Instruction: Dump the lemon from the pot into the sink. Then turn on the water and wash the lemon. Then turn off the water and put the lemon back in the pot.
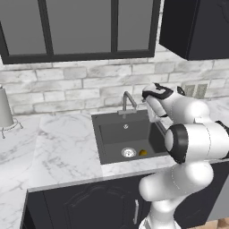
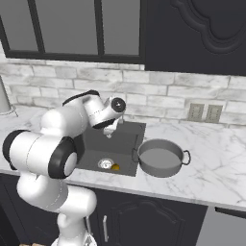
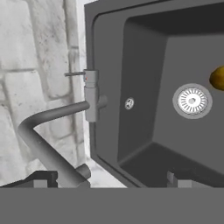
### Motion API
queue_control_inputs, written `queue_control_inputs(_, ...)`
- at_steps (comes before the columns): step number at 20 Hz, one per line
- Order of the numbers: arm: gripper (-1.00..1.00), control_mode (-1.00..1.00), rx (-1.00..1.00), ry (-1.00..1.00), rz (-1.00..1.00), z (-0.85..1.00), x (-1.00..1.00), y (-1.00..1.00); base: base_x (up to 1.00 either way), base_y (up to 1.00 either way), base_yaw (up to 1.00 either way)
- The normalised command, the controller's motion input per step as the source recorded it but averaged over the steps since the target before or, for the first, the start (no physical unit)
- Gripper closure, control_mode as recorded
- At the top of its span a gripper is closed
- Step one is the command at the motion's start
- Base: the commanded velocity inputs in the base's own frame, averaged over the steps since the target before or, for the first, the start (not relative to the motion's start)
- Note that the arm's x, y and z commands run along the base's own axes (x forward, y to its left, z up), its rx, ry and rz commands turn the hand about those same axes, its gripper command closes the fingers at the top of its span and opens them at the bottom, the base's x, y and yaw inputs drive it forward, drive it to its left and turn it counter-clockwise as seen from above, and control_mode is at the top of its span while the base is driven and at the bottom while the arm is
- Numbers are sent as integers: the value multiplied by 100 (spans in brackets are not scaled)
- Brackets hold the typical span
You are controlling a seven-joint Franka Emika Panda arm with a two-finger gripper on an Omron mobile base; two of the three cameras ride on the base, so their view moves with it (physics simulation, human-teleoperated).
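Lemon [image 1: 143, 152] sits on the floor of the sink [image 1: 114, 134], just beside the silver drain [image 1: 128, 152]; I also see it at the right edge of the hand view. Pot [image 2: 161, 157] stands upright on the marble desk [image 2: 211, 163], touching the sink's right rim. My pincer [image 3: 111, 180] hangs above the basin near the faucet [image 3: 52, 131], jaws spread wide, gripping nothing. No stream runs from the spout.
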Motion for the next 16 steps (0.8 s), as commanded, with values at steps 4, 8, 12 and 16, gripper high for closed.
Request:
queue_control_inputs(4,-100,-100,0,0,1,-4,14,0,0,0,0)
queue_control_inputs(8,-100,-100,0,0,1,-6,20,0,0,0,0)
queue_control_inputs(12,-100,-100,0,0,2,-8,19,0,0,0,0)
queue_control_inputs(16,-100,-100,0,0,3,-13,10,-11,0,0,0)
